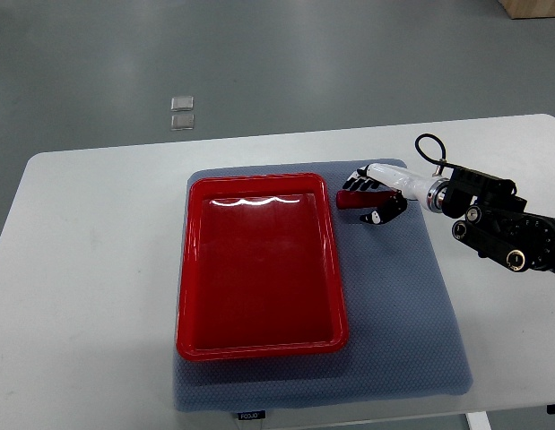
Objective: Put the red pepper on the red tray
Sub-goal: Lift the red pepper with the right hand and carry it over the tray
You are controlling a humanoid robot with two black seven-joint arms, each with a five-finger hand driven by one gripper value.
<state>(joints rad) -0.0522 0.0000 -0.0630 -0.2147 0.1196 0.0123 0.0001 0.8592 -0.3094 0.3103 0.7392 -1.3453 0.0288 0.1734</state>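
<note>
The fingers (358,184) of the right hand (374,193), dark and jointed, curl around one end of the small dark-red pepper (347,201); the thumb sits below it at about five o'clock from the pepper. The hand is still open around the pepper, though whether the pepper is lifted or resting on the mat cannot be told from this view. The arm comes in from three o'clock, over the white rounded counter (89,269). The left hand is out of view.

The pepper is just beside the shallow rectangular glossy red plastic tray (192,269), off the tray's upper right corner, at roughly two o'clock from the tray's middle. The tray sits on a blue-grey textured fabric mat (411,331) spread across the counter.

My judgement: the step in hand is the grasp, with carrying not yet done. The next move calls for closing the hand on the pepper, a lift high enough to clear the tray's raised rim, then travel toward nine o'clock over the tray floor before release.
</note>
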